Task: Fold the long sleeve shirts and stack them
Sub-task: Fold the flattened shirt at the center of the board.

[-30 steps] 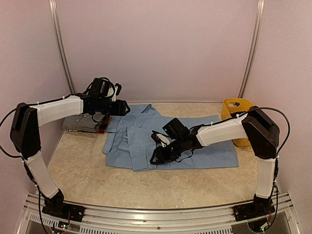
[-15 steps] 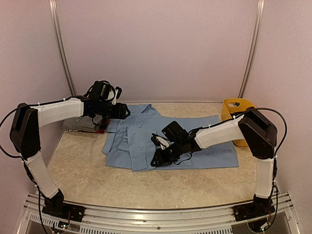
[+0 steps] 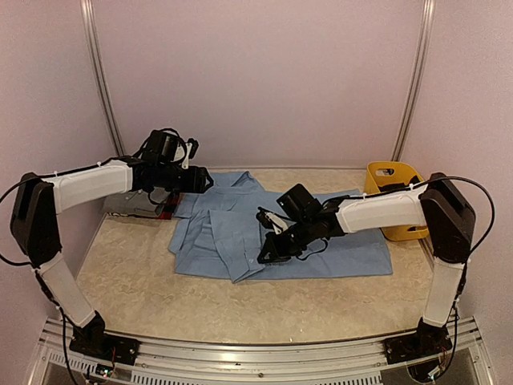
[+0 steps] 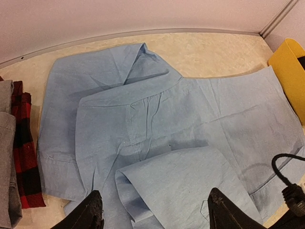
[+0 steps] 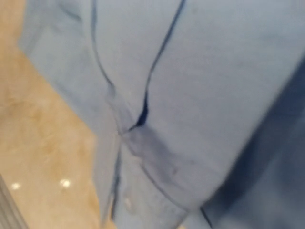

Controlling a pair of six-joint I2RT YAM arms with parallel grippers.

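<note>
The light blue shirt lies spread across the middle of the table, collar end towards the left. My right gripper is low at its front left part, shut on a fold of the cloth that curls up off the table. In the right wrist view blue cloth fills most of the frame and the fingers are hidden. My left gripper hovers open above the shirt's far left corner, nothing between its fingers. The grey shirt and the red-and-black plaid shirt lie stacked at the left.
A yellow plastic basket stands at the right end of the blue shirt, also at the right edge of the left wrist view as the basket. Bare beige tabletop runs along the front. Walls close the back and sides.
The right gripper has shut on the blue shirt's cloth and drawn back slightly to the right, raising a fold. The left arm has barely shifted and stays open.
</note>
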